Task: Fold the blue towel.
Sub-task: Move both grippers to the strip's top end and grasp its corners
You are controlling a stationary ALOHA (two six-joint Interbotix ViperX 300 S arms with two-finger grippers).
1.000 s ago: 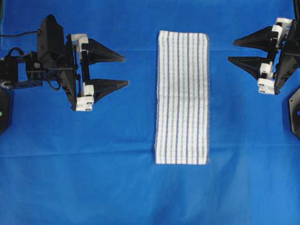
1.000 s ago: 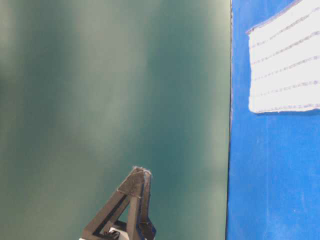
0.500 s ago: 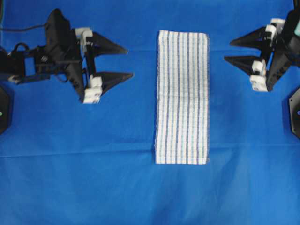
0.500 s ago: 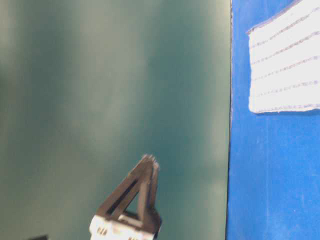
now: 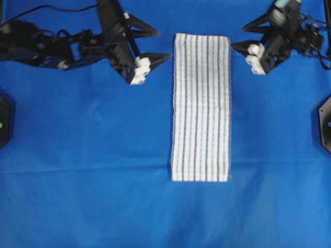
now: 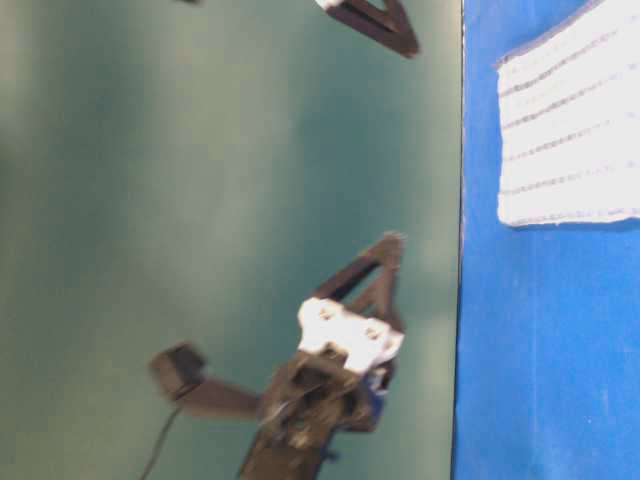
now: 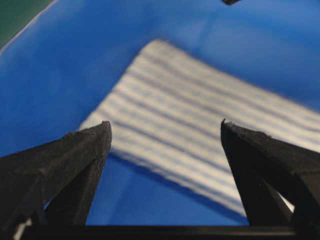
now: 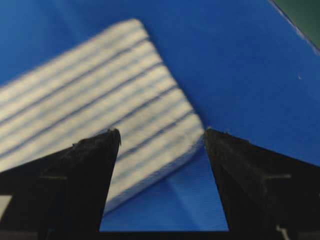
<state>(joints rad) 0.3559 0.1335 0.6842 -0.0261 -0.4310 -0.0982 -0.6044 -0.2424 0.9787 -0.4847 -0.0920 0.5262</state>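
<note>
Blue towel [image 5: 200, 107] lies flat mid-cloth, long axis running near-to-far in the overhead view. Left gripper [image 5: 159, 44] and right gripper [image 5: 240, 36] flank its far end, fingers apart, empty, tips aimed inward at the far corners. Right looks marginally closer.

We see a plain blue cloth [image 5: 103, 206] spread beneath the left gripper [image 5: 163, 44] and the right gripper [image 5: 238, 37], reaching well past both on every side. A long shallow crease [image 5: 77, 161] crosses it, well nearer the camera's lower edge than either gripper. A black plate [image 5: 4, 121] sits at the frame edge behind the left gripper, and a second black plate [image 5: 326, 124] behind the right gripper. From table level, a dull green backdrop [image 6: 150, 200] meets the cloth's edge.
</note>
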